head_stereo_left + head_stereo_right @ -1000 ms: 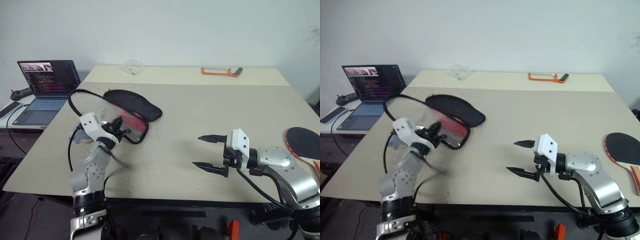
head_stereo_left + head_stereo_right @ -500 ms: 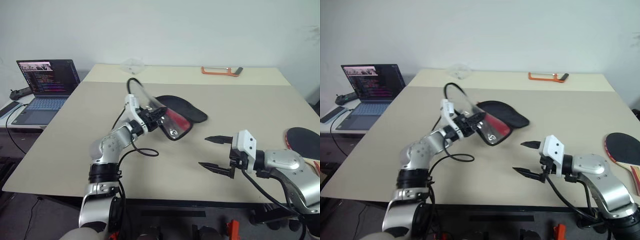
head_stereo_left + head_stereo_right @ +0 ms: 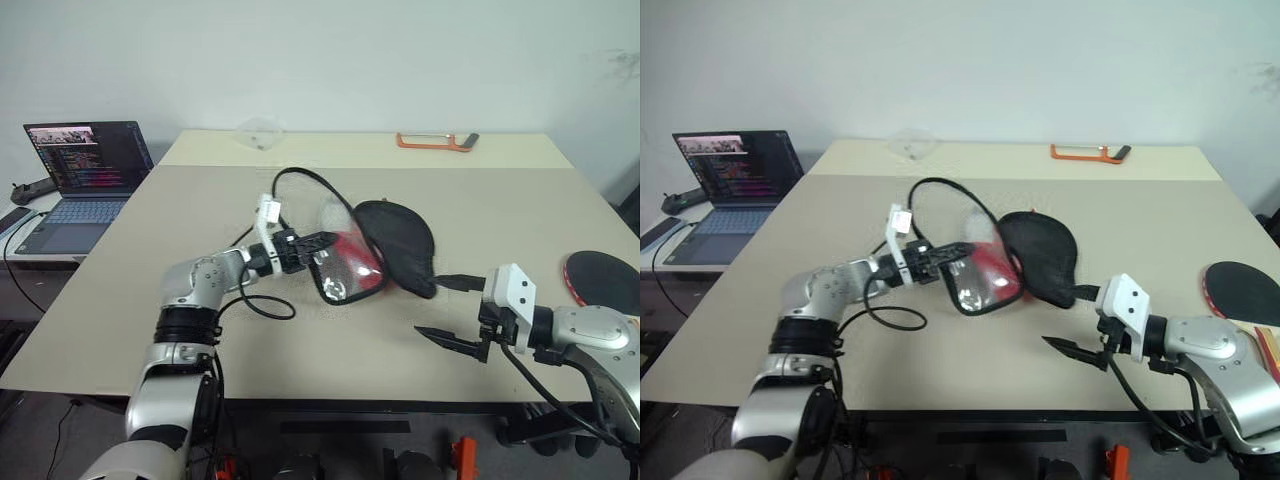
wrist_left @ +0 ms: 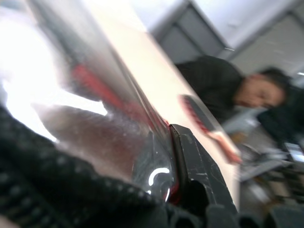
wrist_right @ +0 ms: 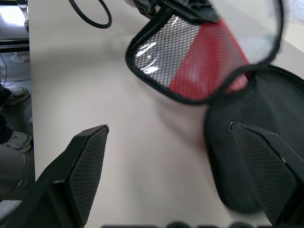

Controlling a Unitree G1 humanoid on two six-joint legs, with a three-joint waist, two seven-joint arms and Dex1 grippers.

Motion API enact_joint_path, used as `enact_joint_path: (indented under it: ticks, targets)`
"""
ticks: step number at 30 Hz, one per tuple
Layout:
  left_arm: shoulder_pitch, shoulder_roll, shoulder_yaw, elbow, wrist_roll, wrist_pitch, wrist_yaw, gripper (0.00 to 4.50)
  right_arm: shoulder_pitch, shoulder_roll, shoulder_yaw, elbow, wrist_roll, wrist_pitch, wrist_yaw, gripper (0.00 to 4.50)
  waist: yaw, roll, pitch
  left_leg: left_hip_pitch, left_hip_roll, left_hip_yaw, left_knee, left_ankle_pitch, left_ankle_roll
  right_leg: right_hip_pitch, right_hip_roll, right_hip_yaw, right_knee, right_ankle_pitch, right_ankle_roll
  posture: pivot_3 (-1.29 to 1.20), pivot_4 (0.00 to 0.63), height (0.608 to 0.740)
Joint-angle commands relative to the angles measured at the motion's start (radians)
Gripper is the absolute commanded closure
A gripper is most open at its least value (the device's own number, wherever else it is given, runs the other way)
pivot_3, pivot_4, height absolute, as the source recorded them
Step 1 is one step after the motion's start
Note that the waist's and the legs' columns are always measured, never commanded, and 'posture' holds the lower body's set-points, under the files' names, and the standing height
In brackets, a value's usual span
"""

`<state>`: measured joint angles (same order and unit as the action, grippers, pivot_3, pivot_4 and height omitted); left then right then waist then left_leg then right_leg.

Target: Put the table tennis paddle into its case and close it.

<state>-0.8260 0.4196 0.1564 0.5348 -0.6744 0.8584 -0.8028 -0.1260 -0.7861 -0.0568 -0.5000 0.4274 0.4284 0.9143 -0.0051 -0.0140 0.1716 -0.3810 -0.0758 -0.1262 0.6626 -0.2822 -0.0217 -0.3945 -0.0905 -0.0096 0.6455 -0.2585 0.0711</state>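
Observation:
The case lies open near the table's middle, its black half (image 3: 400, 235) flat on the table and its red mesh half (image 3: 350, 272) lifted. My left gripper (image 3: 318, 242) is shut on the rim of that red half; in the left wrist view a black finger (image 4: 194, 161) presses against the red fabric. Just right of the case, my right gripper (image 3: 430, 306) hovers open and empty, the case (image 5: 199, 61) straight ahead between its fingers (image 5: 80, 166). At the table's far right edge lies the table tennis paddle (image 3: 605, 282), black face up, apart from both grippers.
An open laptop (image 3: 85, 165) sits on a side table at left. An orange-handled tool (image 3: 430, 141) and a clear object (image 3: 258, 132) lie on the rear table. A black cable (image 3: 300, 185) loops over my left arm. A person in black (image 4: 213, 80) is beside the table.
My left gripper has swung the case from the table's left side to the right, close to the right gripper. The right gripper has drifted slightly right, still open.

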Motion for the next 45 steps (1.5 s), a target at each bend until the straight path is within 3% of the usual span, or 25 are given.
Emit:
enact_joint_path:
  ticks: [1, 6, 9, 20, 25, 32, 37, 45]
  targets:
    - [-0.053, 0.057, 0.02, 0.115, 0.064, -0.098, -0.052, 4.46, -0.006, -0.015, -0.018, -0.022, 0.029, 0.011, 0.016, 0.0, 0.001, 0.0, 0.0, 0.0, 0.0, 0.0, 0.0, 0.0, 0.0, 0.0, 0.0, 0.0, 0.0, 0.0, 0.0, 0.0, 0.15, 0.74]
    - [-0.098, 0.058, -0.041, 0.212, 0.145, -0.141, -0.147, 4.46, -0.04, -0.004, 0.008, -0.007, 0.03, 0.014, 0.023, 0.0, 0.007, -0.001, 0.001, -0.001, -0.001, 0.0, 0.0, 0.0, 0.0, -0.001, -0.001, 0.0, 0.0, 0.0, 0.0, 0.0, 0.15, 0.74]
    - [-0.117, 0.047, -0.094, 0.245, 0.203, -0.158, -0.195, 3.82, -0.047, -0.001, 0.015, -0.007, 0.03, 0.016, 0.026, 0.0, 0.008, -0.001, 0.001, -0.002, -0.001, -0.001, 0.0, 0.0, 0.0, -0.001, -0.001, -0.001, 0.0, 0.0, 0.0, 0.0, 0.15, 0.74]
    - [-0.134, 0.083, -0.122, 0.34, 0.339, -0.29, -0.248, 0.01, -0.055, 0.015, 0.002, -0.015, 0.069, 0.068, -0.002, 0.0, -0.001, -0.002, 0.001, -0.002, 0.0, 0.0, 0.0, 0.0, 0.0, -0.002, 0.0, 0.0, 0.001, 0.0, 0.0, 0.0, 0.15, 0.74]
    - [-0.046, 0.167, -0.152, 0.299, 0.459, -0.438, -0.174, 0.01, -0.081, 0.029, -0.006, -0.009, 0.099, 0.109, -0.033, 0.0, -0.004, -0.002, 0.001, -0.001, 0.0, 0.001, 0.0, 0.0, 0.0, -0.002, 0.0, 0.001, 0.001, 0.0, 0.0, 0.0, 0.15, 0.74]
    - [0.096, 0.343, -0.103, 0.285, 0.507, -0.653, -0.211, 0.01, -0.186, 0.129, -0.012, 0.042, 0.114, 0.193, -0.179, 0.0, -0.011, -0.002, 0.001, -0.003, 0.0, 0.002, 0.0, 0.0, 0.0, -0.007, 0.0, 0.003, 0.004, 0.0, -0.001, 0.0, 0.15, 0.74]
    - [0.142, 0.375, 0.001, 0.165, 0.383, -0.576, -0.29, 0.01, -0.272, 0.189, -0.003, 0.11, 0.124, 0.273, -0.253, 0.0, 0.0, -0.002, 0.001, -0.007, 0.0, 0.002, 0.001, 0.0, 0.0, -0.01, -0.001, 0.002, 0.005, 0.0, -0.001, 0.0, 0.15, 0.74]
    - [0.172, 0.359, 0.065, -0.245, 0.174, -0.333, -0.343, 0.01, -0.408, 0.319, -0.011, 0.267, 0.111, 0.46, -0.437, 0.0, -0.004, -0.003, 0.001, -0.012, 0.0, 0.0, 0.003, 0.0, 0.0, -0.013, -0.001, 0.001, 0.005, 0.001, -0.001, 0.0, 0.15, 0.74]
